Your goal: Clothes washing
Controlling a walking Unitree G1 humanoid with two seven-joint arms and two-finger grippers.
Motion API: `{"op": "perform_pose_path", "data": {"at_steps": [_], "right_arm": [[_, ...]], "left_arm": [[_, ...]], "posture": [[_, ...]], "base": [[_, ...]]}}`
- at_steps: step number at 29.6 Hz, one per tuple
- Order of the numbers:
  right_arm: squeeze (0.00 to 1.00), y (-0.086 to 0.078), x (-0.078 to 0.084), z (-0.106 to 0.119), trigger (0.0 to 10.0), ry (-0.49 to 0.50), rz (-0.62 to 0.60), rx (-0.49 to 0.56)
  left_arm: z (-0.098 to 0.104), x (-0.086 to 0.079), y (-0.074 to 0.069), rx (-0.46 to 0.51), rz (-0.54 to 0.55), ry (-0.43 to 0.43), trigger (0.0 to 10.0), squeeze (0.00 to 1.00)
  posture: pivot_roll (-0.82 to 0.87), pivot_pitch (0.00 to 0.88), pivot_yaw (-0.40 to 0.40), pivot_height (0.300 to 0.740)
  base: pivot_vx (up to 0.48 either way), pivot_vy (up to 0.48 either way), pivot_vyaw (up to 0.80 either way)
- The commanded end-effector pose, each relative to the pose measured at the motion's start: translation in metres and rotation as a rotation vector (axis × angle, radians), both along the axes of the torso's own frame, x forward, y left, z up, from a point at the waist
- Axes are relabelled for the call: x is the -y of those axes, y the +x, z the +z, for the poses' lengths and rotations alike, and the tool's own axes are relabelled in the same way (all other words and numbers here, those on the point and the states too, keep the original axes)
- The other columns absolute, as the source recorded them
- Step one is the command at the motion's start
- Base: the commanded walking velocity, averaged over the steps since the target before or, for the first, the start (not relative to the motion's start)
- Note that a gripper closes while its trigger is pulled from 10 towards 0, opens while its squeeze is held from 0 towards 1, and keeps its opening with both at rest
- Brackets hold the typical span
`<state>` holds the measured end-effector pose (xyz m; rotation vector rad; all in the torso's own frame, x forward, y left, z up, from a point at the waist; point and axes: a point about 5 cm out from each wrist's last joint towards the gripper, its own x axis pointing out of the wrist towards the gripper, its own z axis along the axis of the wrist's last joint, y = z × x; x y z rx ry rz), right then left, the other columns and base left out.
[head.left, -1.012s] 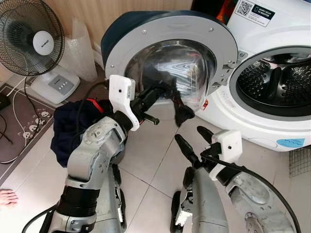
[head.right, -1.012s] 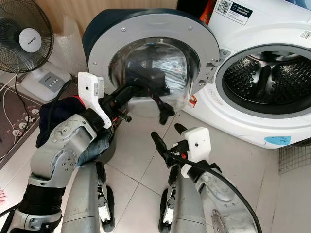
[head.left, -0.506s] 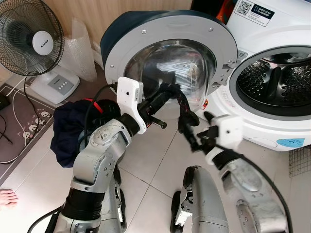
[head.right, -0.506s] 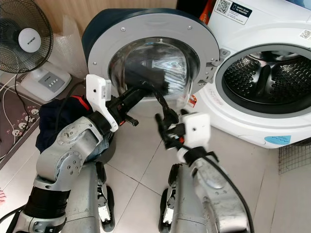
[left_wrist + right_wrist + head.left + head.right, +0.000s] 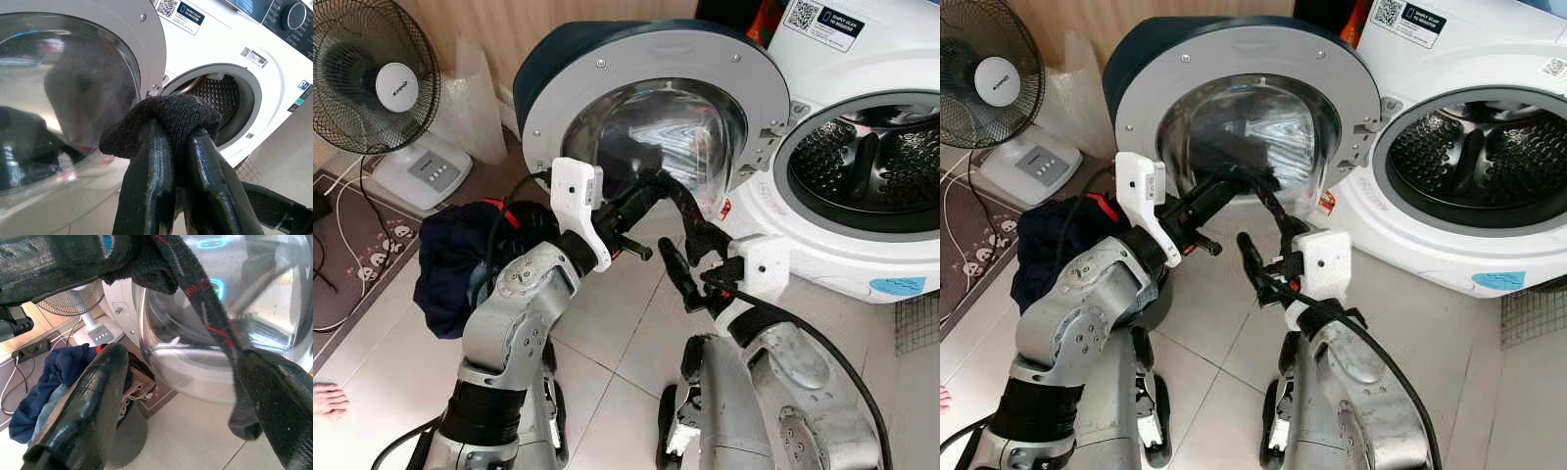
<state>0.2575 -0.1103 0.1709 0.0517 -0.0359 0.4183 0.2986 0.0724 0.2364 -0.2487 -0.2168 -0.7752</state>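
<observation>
left gripper [image 5: 658, 188] raised before the glass of the open washer door [image 5: 607, 93], fingers clenched on a dark sock [image 5: 690, 217] that droops toward the floor. from the left wrist, sock [image 5: 166, 122] seen bunched over both fingertips [image 5: 151, 161], pressed close together, with the drum opening [image 5: 215, 100] of the washing machine [image 5: 230, 54] beyond. from the head, drum [image 5: 871, 162] open and dark, off to the robot's right of the door. right gripper [image 5: 690, 262] lifted just below the left one, fingers spread apart, hanging end of the sock between them. from the right wrist, sock [image 5: 205, 298] showing red and grey stripes not made out from the head, running down against one black finger [image 5: 279, 396]; other finger [image 5: 93, 401] well apart from it; cannot tell whether either finger actually grips. same wrist view also showing a heap of blue clothes [image 5: 54, 377] in a dark basket [image 5: 132, 431] on the tiled floor [image 5: 195, 435]. from the head, clothes [image 5: 460, 255] behind the left arm, fan [image 5: 377, 83] beside them, bare toes [image 5: 325, 399] of a person at the edge.
</observation>
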Motion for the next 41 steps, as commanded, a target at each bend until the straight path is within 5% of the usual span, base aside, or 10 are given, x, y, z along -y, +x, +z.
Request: {"op": "perform_pose_path", "data": {"at_steps": [1, 22, 33, 41], "right_arm": [[0.0, -0.005, 0.0, 0.0, 10.0, 0.003, 0.013, -0.004], [0.0, -0.003, -0.012, 0.0, 10.0, 0.003, 0.024, 0.01], [0.0, 0.008, 0.007, 0.001, 10.0, -0.045, -0.157, 0.039], [0.0, 0.005, -0.001, -0.002, 10.0, -0.037, -0.111, 0.024]], "left_arm": [[0.006, 0.004, -0.007, 0.026, -0.039, -0.012, 10.0, 0.0], [0.011, 0.019, -0.023, 0.028, -0.206, -0.064, 10.0, 0.0], [0.009, 0.02, -0.028, 0.009, -0.258, -0.054, 10.0, 0.0], [0.009, 0.021, -0.029, 0.006, -0.269, -0.055, 10.0, 0.0]], "posture": [[0.04, 0.333, -0.049, 0.556], [0.04, 0.323, -0.049, 0.556], [0.05, 0.319, -0.049, 0.556], [0.05, 0.323, -0.049, 0.556]], "base": [[0.0, 0.0, 0.0], [0.0, 0.0, 0.0], [0.0, 0.0, 0.0], [0.0, 0.0, 0.0]]}}
